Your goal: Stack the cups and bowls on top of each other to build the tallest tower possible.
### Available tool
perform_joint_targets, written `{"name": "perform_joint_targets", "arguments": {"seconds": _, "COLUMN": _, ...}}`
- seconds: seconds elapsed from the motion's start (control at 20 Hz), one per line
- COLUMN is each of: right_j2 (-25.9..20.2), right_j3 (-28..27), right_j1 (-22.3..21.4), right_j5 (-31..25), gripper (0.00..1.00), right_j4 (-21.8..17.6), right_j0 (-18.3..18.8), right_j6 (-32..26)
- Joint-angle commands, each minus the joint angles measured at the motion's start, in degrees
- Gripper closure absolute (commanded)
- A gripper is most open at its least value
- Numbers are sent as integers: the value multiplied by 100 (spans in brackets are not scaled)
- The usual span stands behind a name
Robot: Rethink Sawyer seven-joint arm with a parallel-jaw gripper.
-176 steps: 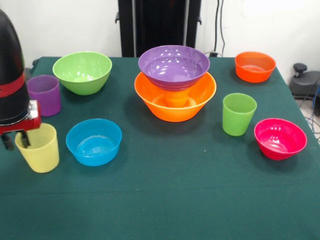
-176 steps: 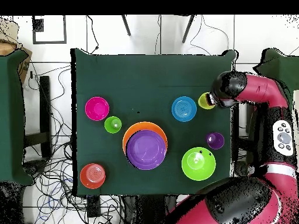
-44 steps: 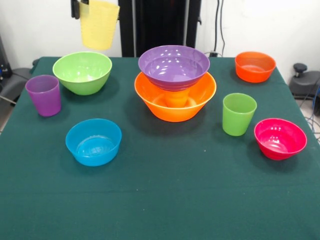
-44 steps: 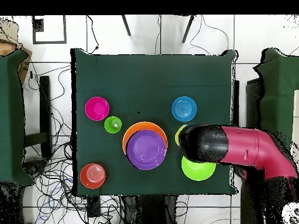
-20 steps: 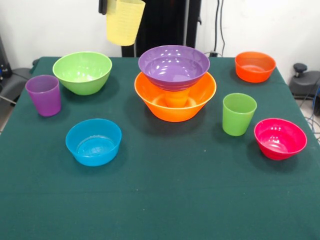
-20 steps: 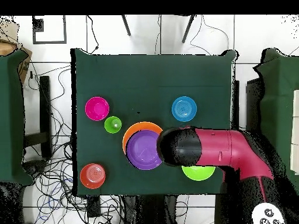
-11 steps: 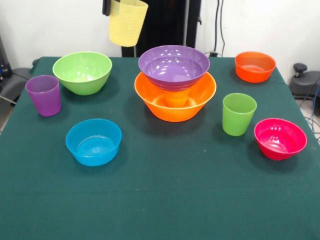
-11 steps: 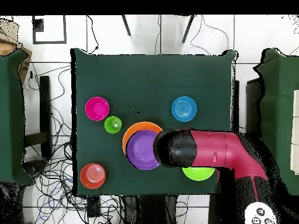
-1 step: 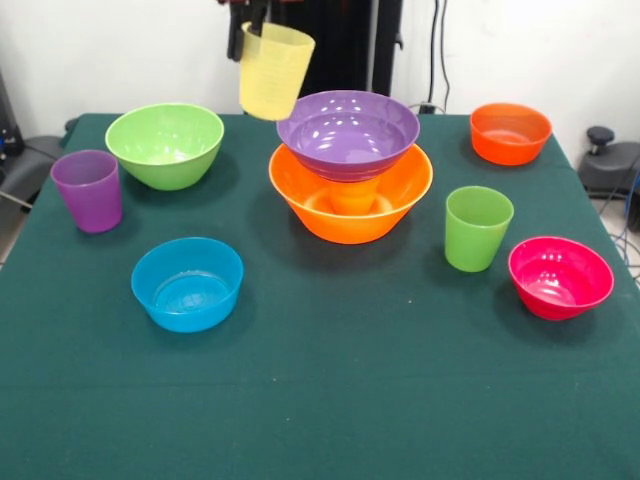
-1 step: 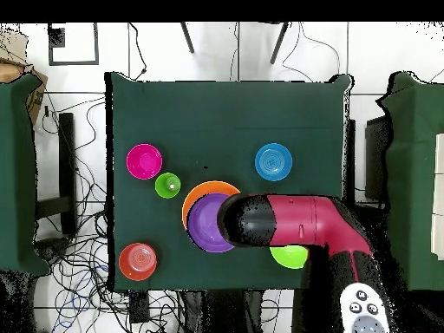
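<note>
Though cut off at the frame's top, the gripper [image 9: 256,16] apparently clamps the yellow cup [image 9: 274,70], tilted beside the purple bowl [image 9: 347,133].

The table's [image 9: 330,400] near half lies open, while the purple bowl [image 9: 348,134] and green bowl [image 9: 166,144] flank a narrow gap.

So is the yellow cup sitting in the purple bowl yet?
No, the yellow cup hangs tilted in the claw, in the air beside the purple bowl, not inside it.
</note>
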State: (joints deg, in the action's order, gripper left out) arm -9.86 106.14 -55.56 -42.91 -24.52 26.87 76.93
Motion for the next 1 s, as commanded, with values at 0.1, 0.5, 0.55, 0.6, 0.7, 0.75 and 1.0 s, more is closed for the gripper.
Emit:
{"name": "perform_joint_targets", "arguments": {"seconds": 0.1, "right_j2": 289, "right_j3": 134, "right_j1": 676, "right_j5": 754, "gripper": 100, "right_j4": -530, "right_j0": -240, "right_j6": 1067}}
{"name": "perform_joint_targets", "arguments": {"seconds": 0.5, "right_j2": 324, "right_j3": 83, "right_j1": 191, "right_j5": 137, "gripper": 100, "right_j4": -186, "right_j0": -339, "right_j6": 717}}
{"name": "perform_joint_targets", "arguments": {"seconds": 0.55, "right_j2": 332, "right_j3": 38, "right_j1": 149, "right_j5": 23, "gripper": 100, "right_j4": -151, "right_j0": -375, "right_j6": 702}}
{"name": "perform_joint_targets", "arguments": {"seconds": 0.6, "right_j2": 345, "right_j3": 25, "right_j1": 91, "right_j5": -62, "gripper": 100, "right_j4": -122, "right_j0": -407, "right_j6": 700}}
{"name": "perform_joint_targets", "arguments": {"seconds": 0.7, "right_j2": 336, "right_j3": 15, "right_j1": -19, "right_j5": -224, "gripper": 100, "right_j4": -45, "right_j0": -453, "right_j6": 665}}
{"name": "perform_joint_targets", "arguments": {"seconds": 0.75, "right_j2": 327, "right_j3": 9, "right_j1": -93, "right_j5": -341, "gripper": 100, "right_j4": 9, "right_j0": -473, "right_j6": 635}}
{"name": "perform_joint_targets", "arguments": {"seconds": 1.0, "right_j2": 301, "right_j3": -59, "right_j1": -362, "right_j5": -821, "gripper": 100, "right_j4": 159, "right_j0": -604, "right_j6": 628}}
